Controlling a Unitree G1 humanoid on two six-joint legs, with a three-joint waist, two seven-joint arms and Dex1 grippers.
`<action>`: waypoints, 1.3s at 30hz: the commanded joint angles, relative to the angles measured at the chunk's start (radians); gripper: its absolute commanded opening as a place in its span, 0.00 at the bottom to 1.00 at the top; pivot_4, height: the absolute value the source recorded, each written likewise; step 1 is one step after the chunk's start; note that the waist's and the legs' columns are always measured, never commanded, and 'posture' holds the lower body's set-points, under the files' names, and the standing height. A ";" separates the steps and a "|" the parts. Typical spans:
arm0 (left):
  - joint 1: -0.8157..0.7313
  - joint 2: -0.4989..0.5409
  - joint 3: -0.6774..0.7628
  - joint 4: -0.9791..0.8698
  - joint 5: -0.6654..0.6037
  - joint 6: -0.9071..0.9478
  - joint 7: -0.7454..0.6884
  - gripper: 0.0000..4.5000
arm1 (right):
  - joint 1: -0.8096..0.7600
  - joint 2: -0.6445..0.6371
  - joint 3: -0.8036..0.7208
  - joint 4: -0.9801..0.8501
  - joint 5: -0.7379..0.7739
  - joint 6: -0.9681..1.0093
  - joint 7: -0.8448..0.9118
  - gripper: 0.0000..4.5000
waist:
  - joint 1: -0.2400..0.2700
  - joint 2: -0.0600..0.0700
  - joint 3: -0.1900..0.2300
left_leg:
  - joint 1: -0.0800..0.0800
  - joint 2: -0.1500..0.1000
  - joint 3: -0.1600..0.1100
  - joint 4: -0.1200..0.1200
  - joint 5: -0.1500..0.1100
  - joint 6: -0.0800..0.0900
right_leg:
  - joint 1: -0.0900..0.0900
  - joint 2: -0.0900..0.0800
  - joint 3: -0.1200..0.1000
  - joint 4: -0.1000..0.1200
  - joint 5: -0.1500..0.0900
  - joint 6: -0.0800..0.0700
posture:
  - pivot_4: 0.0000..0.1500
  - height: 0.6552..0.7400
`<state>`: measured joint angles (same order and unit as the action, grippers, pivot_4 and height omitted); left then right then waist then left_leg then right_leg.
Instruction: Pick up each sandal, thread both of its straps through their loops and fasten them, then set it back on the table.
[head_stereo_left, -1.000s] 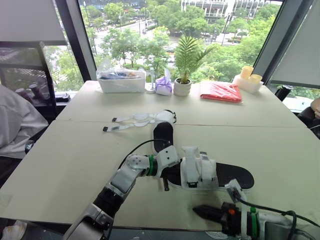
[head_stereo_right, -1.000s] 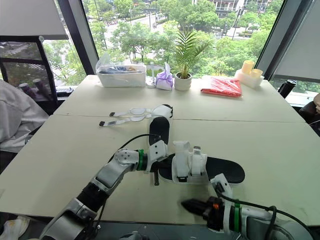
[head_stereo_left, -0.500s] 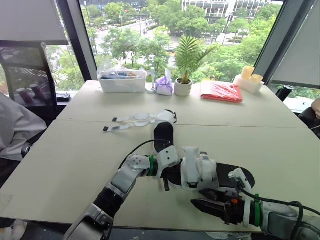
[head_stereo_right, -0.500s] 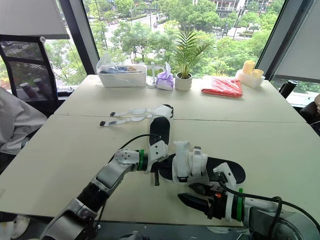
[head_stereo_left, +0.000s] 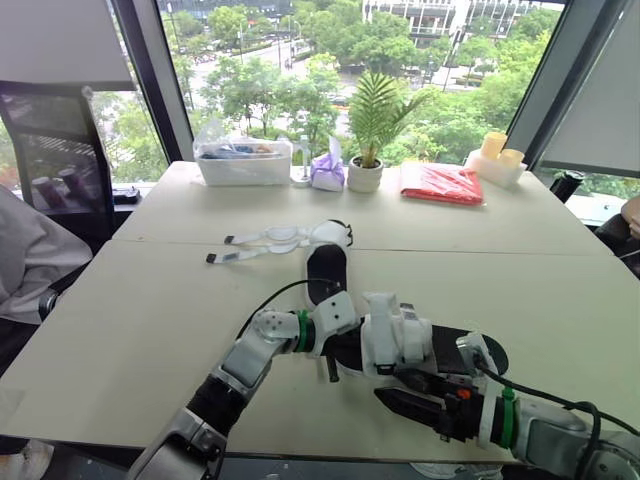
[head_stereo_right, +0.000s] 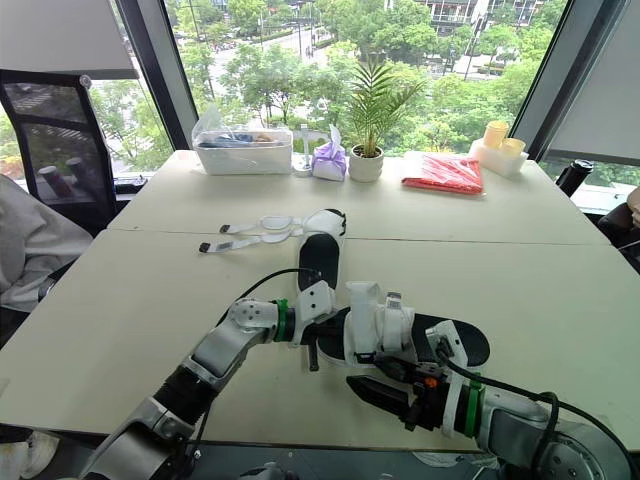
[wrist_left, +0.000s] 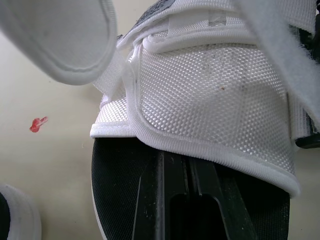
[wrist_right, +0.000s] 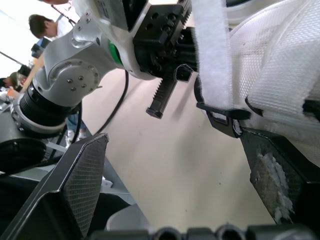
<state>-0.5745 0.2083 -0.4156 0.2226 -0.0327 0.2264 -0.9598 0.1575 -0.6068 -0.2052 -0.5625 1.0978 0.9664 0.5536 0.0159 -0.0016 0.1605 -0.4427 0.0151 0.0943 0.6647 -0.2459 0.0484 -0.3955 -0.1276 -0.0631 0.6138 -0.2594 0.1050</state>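
I am holding my right gripper (wrist_right: 175, 143) wide open, empty, beside the sandal (head_stereo_left: 462, 350); its strap (wrist_right: 212, 55) looks limp and light, so I am planning a pinch near the loop (wrist_right: 220, 118).

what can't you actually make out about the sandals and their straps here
- Near sandal: whether its straps are threaded. In the head views the loops are too small, and the right gripper stands in front.
- Black loop: in the right wrist view a white strap crosses it, so what runs through is hidden.
- Far sandal: its loops are too small in the head views.
- Sole under the white upper: in the left wrist view the upper covers it.
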 joint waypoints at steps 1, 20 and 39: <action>0.015 -0.007 -0.031 0.022 0.017 0.006 -0.004 0.00 | -0.007 0.027 0.003 -0.011 0.021 -0.015 -0.029 0.94 | 0.000 0.000 0.000 | 0.000 0.000 0.000 0.000 0.000 0.000 | 0.000 0.000 0.000 0.000 0.000 0.000 | 1.00 1.00; 0.016 -0.014 -0.022 0.031 0.016 0.008 0.004 0.00 | 0.011 0.043 0.007 0.034 -0.023 -0.020 -0.066 0.01 | 0.001 0.000 0.000 | 0.000 0.000 0.000 0.000 0.000 0.000 | 0.000 0.000 0.000 0.000 0.000 0.000 | 1.00 1.00; 0.013 -0.011 -0.025 0.045 0.020 -0.002 0.000 0.00 | -0.024 -0.014 -0.003 -0.001 -0.014 -0.055 0.003 0.99 | -0.002 0.000 -0.001 | 0.000 0.000 0.000 0.000 0.000 0.000 | 0.000 0.000 0.000 0.000 0.000 0.000 | 1.00 1.00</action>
<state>-0.5787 0.1957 -0.4135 0.2463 -0.0325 0.2094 -0.9556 0.1666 -0.6375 -0.2057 -0.5420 1.0399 0.9214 0.5553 0.0136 -0.0014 0.1599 -0.4425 0.0147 0.0945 0.6650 -0.2461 0.0487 -0.3955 -0.1276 -0.0633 0.6136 -0.2594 0.1050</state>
